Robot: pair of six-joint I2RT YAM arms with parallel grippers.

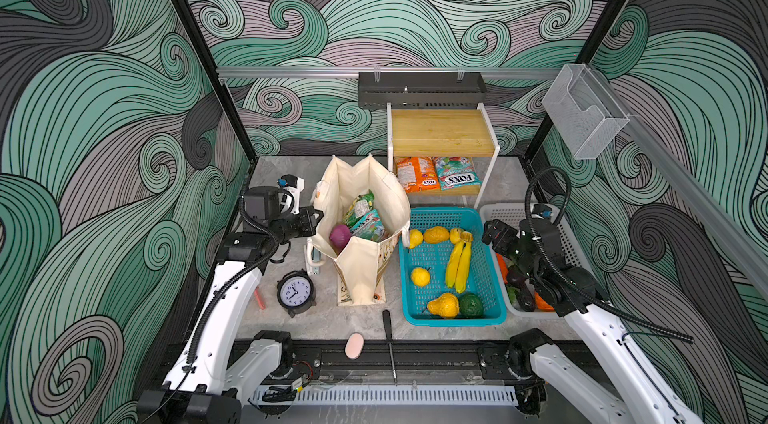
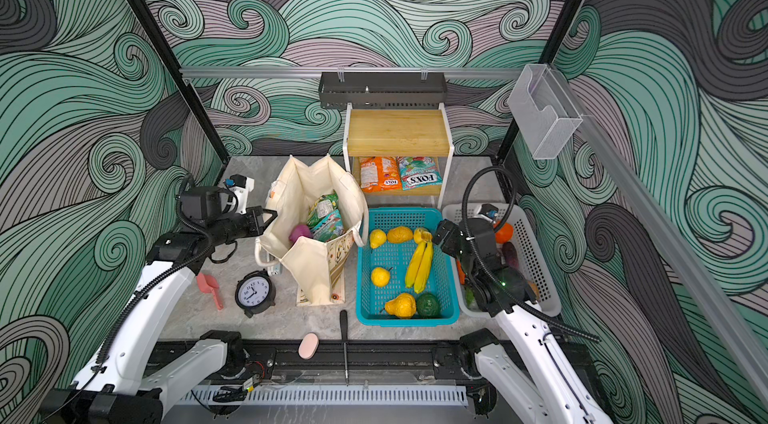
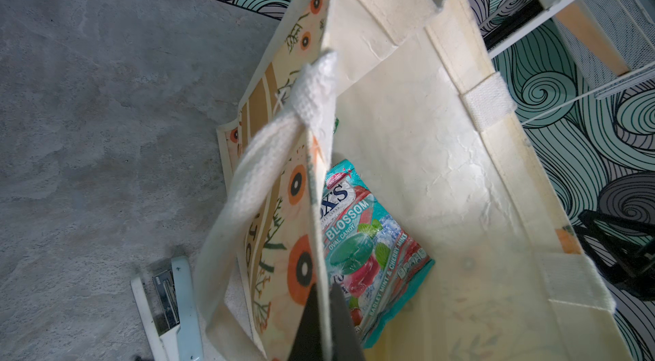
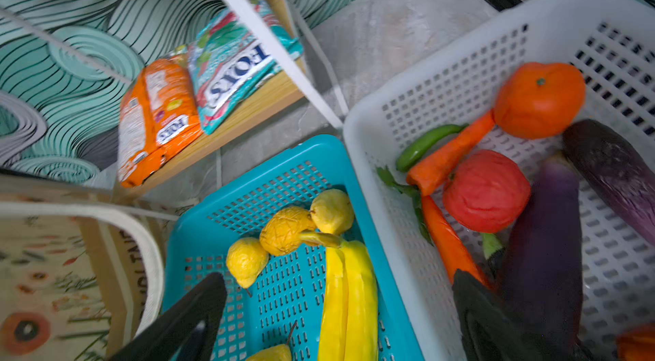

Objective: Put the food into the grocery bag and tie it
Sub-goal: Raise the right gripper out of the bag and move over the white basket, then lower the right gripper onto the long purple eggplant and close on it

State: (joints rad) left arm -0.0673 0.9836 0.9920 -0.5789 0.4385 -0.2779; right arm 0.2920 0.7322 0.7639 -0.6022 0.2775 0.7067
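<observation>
So, the left gripper (image 1: 316,220) is pinched shut on the left-side wall of the grocery bag (image 1: 363,276) — my read is that it's there to prop the mouth open so stuff can drop straight in. The left wrist view shows its black fingers (image 3: 307,327) clamping the printed canvas edge, with the teal packet (image 3: 368,256) lying down inside. From above you can also see a purple onion (image 1: 340,235) and a green-yellow packet (image 1: 360,206) in the bag.

The right gripper (image 1: 492,234) is spread wide and holding nothing. It hovers over the seam where the teal basket (image 1: 453,321) meets the white basket (image 1: 505,210). In the right wrist view the banana (image 4: 349,299) sits between the open jaws, the eggplant (image 4: 546,235) is just beside one finger, and the orange (image 4: 538,99) is further off in the white basket.

I'm guessing something from the white basket goes next — there's lots of food left in both baskets, so tying looks a long way off.
</observation>
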